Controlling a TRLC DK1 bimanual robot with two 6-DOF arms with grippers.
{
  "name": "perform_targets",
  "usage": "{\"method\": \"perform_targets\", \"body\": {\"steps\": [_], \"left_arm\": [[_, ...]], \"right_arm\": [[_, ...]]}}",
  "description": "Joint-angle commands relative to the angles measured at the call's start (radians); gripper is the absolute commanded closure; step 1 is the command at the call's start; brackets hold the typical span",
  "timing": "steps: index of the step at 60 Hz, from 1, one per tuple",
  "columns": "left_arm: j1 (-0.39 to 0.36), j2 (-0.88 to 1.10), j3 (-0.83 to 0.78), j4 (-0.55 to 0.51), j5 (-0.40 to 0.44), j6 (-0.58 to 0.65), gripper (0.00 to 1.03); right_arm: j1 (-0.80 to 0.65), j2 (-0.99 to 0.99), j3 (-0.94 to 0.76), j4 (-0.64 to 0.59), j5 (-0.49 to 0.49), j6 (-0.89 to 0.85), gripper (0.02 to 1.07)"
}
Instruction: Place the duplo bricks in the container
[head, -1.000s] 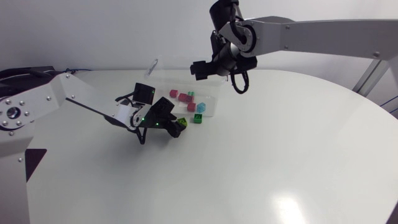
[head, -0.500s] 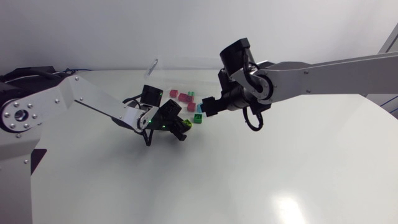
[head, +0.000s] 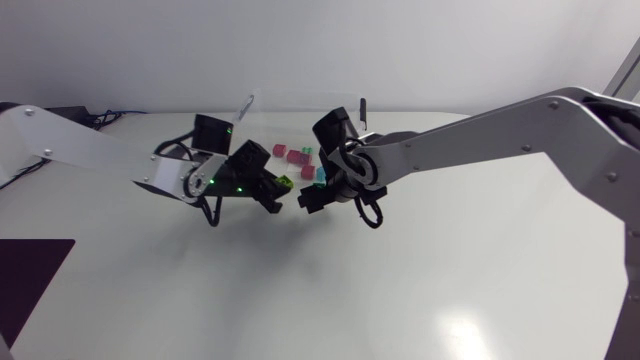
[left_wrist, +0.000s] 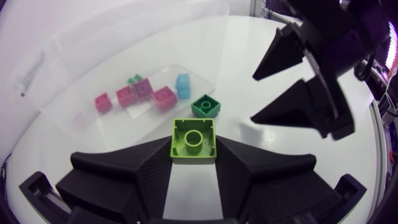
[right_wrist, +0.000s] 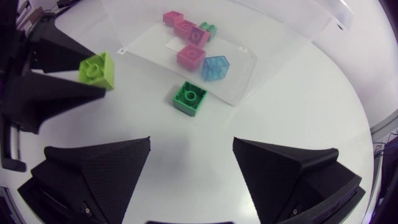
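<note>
Pink bricks (right_wrist: 190, 56) are in the clear plastic container (right_wrist: 242, 68). Left gripper (left_wrist: 194, 152) pinches a lime-green brick (left_wrist: 194, 138), right gripper (right_wrist: 191, 142) gapes empty; dark-green brick (right_wrist: 188, 98) sits just outside.

**White table, two things on it**

The white table (head: 450, 280) carries a clear container (right_wrist: 149, 43) and a green brick (right_wrist: 189, 98). The brick lies straight ahead of the right gripper (right_wrist: 191, 142), whose jaws stand wide. It is just beside the container's near edge, and the container lies beyond it.
</note>
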Motion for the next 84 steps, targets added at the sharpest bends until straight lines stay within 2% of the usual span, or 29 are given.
{"method": "perform_targets", "body": {"steps": [1,7,19,31,49,84], "left_arm": [[0.036,-0.105,-0.045,-0.015,0.019,-0.019,0.84],[0.067,-0.194,-0.071,-0.035,0.046,-0.036,0.84],[0.122,-0.313,-0.094,-0.063,0.093,-0.06,0.84],[0.167,-0.332,-0.016,-0.069,0.108,-0.106,0.84],[0.171,-0.313,0.07,-0.081,0.116,-0.14,0.84],[0.173,-0.355,0.061,-0.088,0.142,-0.16,0.84]], "right_arm": [[0.02,0.055,0.076,-0.029,0.02,0.039,0.11],[0.044,0.095,0.122,-0.035,0.065,0.052,0.11],[0.052,0.153,0.16,-0.043,0.068,0.069,0.11],[0.044,0.204,0.234,-0.107,0.074,0.1,0.12],[0.051,0.233,0.274,-0.164,0.085,0.166,0.12],[0.048,0.268,0.338,-0.213,0.096,0.229,0.12]]}}
